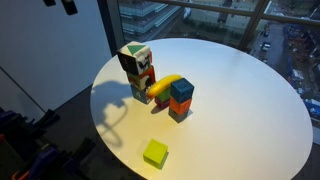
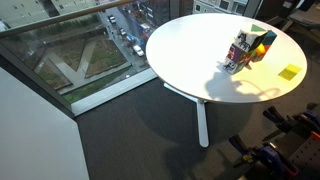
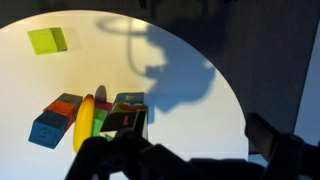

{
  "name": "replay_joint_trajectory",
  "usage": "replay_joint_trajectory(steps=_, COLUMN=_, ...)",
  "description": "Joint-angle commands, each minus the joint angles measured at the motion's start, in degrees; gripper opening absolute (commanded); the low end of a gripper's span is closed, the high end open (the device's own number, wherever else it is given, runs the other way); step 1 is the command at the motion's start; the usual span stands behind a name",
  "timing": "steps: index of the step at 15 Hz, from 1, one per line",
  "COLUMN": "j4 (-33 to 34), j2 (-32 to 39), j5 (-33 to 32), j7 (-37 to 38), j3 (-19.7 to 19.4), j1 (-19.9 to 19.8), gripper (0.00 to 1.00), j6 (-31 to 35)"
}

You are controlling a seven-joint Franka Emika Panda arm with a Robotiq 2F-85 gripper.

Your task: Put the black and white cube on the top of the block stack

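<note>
The black and white cube [image 1: 135, 55] sits on top of the block stack [image 1: 140, 82], its white face with the green triangle showing. The same stack shows in an exterior view [image 2: 240, 52] and in the wrist view [image 3: 126, 116]. My gripper [image 3: 197, 131] is open and empty. It hangs well above the table and apart from the stack, with its dark fingers at the bottom of the wrist view. Only its tip shows at the top edge of an exterior view [image 1: 62, 5]. Its shadow falls on the white round table [image 1: 240, 110].
A blue-over-red cube stack [image 1: 181, 98] stands next to the block stack, with a yellow curved piece [image 1: 165, 87] between them. A lime-green cube [image 1: 155, 152] lies alone near the table's edge. The table stands beside a large window [image 2: 70, 50].
</note>
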Motion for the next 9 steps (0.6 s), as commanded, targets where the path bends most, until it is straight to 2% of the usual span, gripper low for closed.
replay_joint_trajectory(steps=1, j4=-3.3, j2=-6.4, j5=-1.3, j7=1.4, j3=0.6, j1=0.5, gripper=1.00, j6=-2.9)
replay_joint_trajectory(steps=6, j4=-5.8, j2=-11.4, j5=-1.2, j7=1.5, j3=1.1, j1=0.5, gripper=1.00, j6=-2.5)
replay_joint_trajectory(steps=8, j4=-5.9, j2=-12.3, j5=-1.1, j7=1.1, j3=0.9, j1=0.6, gripper=1.00, j6=-3.6)
replay_joint_trajectory(steps=9, j4=-4.9, j2=-10.0, j5=-0.5, j7=0.4, j3=0.3, j1=0.8, gripper=1.00, j6=-2.3)
